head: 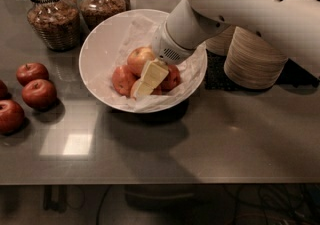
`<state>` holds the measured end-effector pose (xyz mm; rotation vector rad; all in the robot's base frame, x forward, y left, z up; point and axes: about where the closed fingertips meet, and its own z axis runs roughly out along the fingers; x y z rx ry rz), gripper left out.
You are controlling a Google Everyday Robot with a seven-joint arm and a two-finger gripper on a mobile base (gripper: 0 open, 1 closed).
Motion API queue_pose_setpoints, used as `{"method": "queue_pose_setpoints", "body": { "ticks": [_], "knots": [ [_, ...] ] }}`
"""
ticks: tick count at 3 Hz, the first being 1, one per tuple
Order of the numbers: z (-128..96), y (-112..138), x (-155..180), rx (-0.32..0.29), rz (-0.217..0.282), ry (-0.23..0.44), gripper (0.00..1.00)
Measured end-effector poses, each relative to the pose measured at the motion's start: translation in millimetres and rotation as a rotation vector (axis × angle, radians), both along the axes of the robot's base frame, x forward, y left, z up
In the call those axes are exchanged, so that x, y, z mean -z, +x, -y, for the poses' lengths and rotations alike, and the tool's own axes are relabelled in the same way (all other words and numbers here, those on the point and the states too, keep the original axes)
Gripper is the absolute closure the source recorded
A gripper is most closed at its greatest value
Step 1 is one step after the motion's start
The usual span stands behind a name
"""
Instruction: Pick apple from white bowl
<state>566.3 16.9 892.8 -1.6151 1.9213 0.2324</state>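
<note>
Cream-yellow gripper (146, 82) sits down in the white bowl (95, 44), which is lined with white crumpled paper. The apple (138, 59) is yellow-gold with a pinkish blush. Its neighbours (122, 79) look reddish-pink, I think. Dark red apples (31, 73) on the left, brown stuff in the jars (52, 25), beige stacked bowls (252, 61), grey table (210, 144).

No legible txt, labels, brands or nos. on anything in view. Pincer (148, 80) is low inside the white bowl (97, 49), just beside the apple (136, 58), w/ other fruit round it.
</note>
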Motion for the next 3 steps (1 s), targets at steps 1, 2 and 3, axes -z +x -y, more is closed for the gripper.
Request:
{"method": "queue_pose_setpoints", "body": {
  "ticks": [1,2,3],
  "knots": [
    [0.0,0.0,0.0,0.000,0.000,0.000,0.59],
    [0.0,0.0,0.0,0.000,0.000,0.000,0.82],
    [-1.0,-0.2,-1.8,-0.004,0.001,-0.001,1.00]
  ]
}}
